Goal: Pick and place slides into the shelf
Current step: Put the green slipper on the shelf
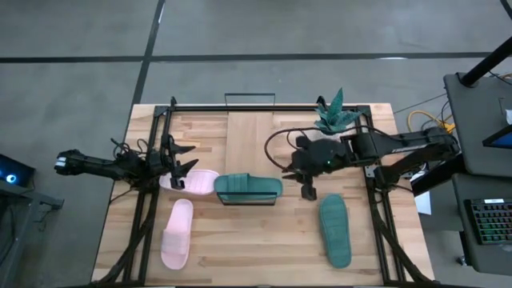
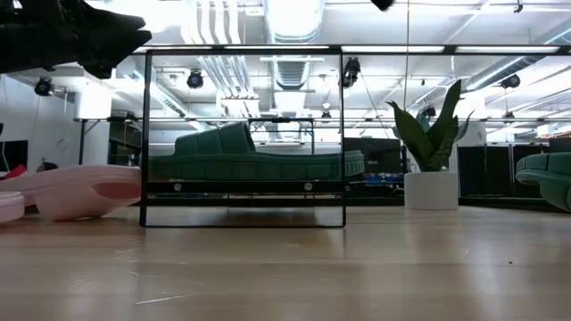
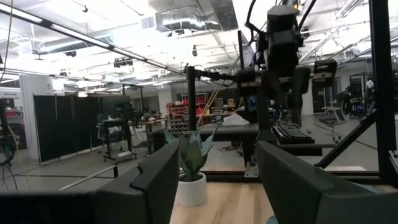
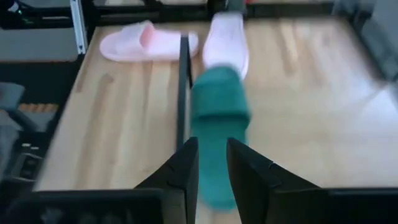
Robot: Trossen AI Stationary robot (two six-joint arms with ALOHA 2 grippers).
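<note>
One dark teal slide (image 1: 248, 189) (image 2: 254, 159) lies lengthwise on the shelf (image 2: 243, 187), a board in a thin black frame (image 4: 183, 93). The second teal slide (image 1: 334, 230) lies sole up on the table, toward its near right. One pale pink slide (image 1: 190, 181) (image 2: 80, 192) rests on the table just left of the shelf. The other pink slide (image 1: 178, 232) lies nearer the front edge. My left gripper (image 1: 190, 158) (image 3: 217, 186) hovers open above the first pink slide and holds nothing. My right gripper (image 1: 308, 192) (image 4: 212, 168) hangs right of the shelf, its fingers a narrow gap apart and empty.
A small potted plant (image 1: 336, 116) (image 2: 431, 160) stands at the table's far right. Black frame rails (image 1: 148, 200) run along the table's left and right sides. Bare wood lies between the shelf and the near edge.
</note>
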